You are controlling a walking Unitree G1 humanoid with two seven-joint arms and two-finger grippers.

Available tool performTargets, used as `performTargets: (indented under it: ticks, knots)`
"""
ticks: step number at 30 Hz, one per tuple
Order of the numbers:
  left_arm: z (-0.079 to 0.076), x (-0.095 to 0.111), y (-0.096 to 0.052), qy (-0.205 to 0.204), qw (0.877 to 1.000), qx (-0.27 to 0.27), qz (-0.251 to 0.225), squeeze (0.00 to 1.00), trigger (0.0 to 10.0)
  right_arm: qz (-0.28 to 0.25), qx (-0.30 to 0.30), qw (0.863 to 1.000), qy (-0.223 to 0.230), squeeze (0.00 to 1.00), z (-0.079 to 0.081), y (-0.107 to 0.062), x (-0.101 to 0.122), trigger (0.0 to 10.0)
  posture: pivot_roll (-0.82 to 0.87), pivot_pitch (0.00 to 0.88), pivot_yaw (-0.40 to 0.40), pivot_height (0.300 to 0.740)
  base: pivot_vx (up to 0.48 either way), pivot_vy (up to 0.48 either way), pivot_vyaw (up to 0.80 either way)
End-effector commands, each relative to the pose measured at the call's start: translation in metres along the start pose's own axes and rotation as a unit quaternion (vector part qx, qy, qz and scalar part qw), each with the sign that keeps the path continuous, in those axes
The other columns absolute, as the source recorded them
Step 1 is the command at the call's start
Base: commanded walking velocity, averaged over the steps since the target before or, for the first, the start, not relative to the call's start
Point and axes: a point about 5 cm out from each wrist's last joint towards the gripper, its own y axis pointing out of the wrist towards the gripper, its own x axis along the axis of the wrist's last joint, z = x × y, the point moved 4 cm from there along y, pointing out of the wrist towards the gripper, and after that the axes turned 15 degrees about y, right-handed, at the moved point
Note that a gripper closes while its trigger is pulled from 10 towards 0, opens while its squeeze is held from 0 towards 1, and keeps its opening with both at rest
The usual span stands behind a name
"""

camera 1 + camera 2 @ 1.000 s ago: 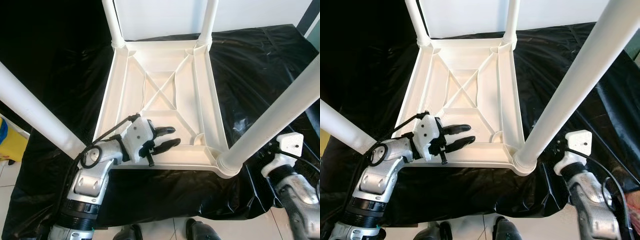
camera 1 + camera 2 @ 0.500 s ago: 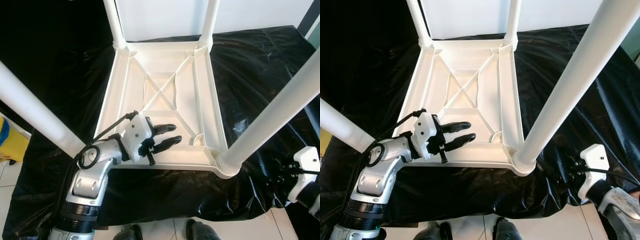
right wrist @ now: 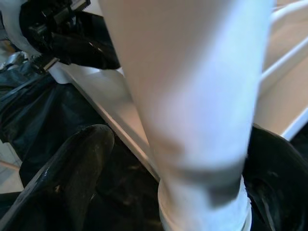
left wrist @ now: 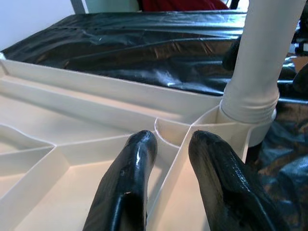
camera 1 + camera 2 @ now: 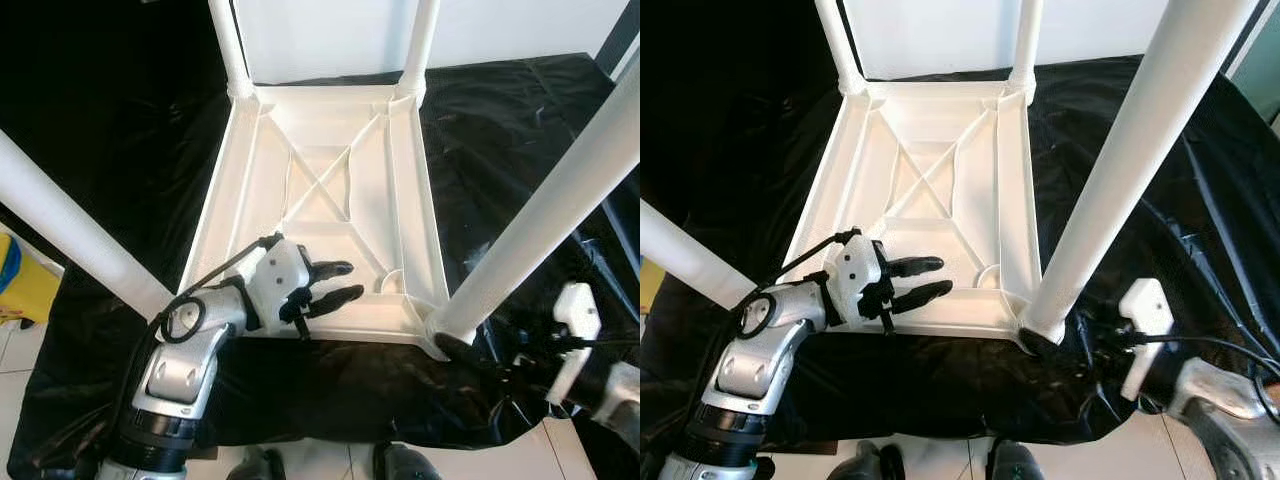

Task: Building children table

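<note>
The left end effector [image 5: 335,282] rests over the near rim of the upturned table [image 5: 320,150], its two glossy black fingers [image 4: 130,178] parted, one on each side of a thin moulded rib inside the tray-like underside, close to the near right corner. The right end effector [image 3: 173,163] has its fingers spread wide on either side of the near right leg [image 5: 1110,170], just above the socket; whether they press on it cannot be told. The table is smooth white plastic, lying top-down on a surface draped in crinkled, shiny black sheeting [image 5: 500,130]. Its underside is a rectangular frame with raised ribs crossing in an X at the centre. Four round white tube legs stand up from the corner sockets: two at the far corners, the near left leg [image 5: 70,225] and the near right one angling up past the camera. A yellow object [image 5: 20,285] sits at the left edge, on a pale tiled floor [image 5: 20,350].
</note>
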Motion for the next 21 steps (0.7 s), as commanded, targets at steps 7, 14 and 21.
performTargets:
  ticks: [7, 14, 21]
  knots:
    - [0.006, -0.008, -0.004, -0.034, 0.998, 0.049, 0.028, 1.00, 10.0, -0.038, -0.046, 0.998, -0.033, 0.00, -0.015, 0.025, 0.002, 10.0, -0.12, 0.172, 0.061, 0.740, 0.000, 0.000, 0.00]
    - [0.007, -0.014, -0.002, -0.047, 0.996, 0.059, 0.040, 1.00, 10.0, -0.047, -0.076, 0.995, -0.047, 0.00, -0.031, 0.046, -0.002, 10.0, -0.12, 0.167, 0.055, 0.740, 0.000, 0.000, 0.00]
    - [0.007, -0.014, 0.003, -0.027, 0.997, 0.060, 0.047, 0.00, 10.0, -0.058, -0.104, 0.991, -0.060, 0.00, -0.047, 0.057, -0.001, 10.0, -0.11, 0.161, 0.042, 0.740, 0.000, 0.000, 0.00]
